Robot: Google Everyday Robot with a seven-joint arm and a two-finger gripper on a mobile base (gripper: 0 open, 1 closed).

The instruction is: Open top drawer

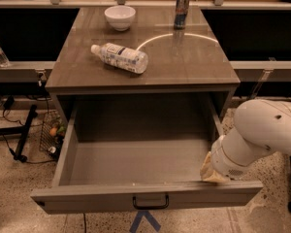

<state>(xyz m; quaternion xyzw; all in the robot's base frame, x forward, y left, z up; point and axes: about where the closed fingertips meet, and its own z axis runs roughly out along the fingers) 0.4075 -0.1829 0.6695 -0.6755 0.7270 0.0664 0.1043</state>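
Observation:
The top drawer (87, 198) stands pulled far out of the grey cabinet. Its deep plain grey interior (136, 159) shows with nothing in it, and a small dark pull handle (150, 201) sits in the middle of its front. My gripper (212, 171) is at the drawer's right front corner, just inside the front panel, at the end of the white arm (262, 130) that comes in from the right. The gripper's tip is hidden behind the front panel's top edge.
On the cabinet top (194, 62) lie a clear plastic bottle (120, 57) on its side, a white bowl (120, 17) and a can (182, 4) at the back. A wire basket (51, 135) and cables stand on the floor at left. Blue tape (144, 221) marks the floor.

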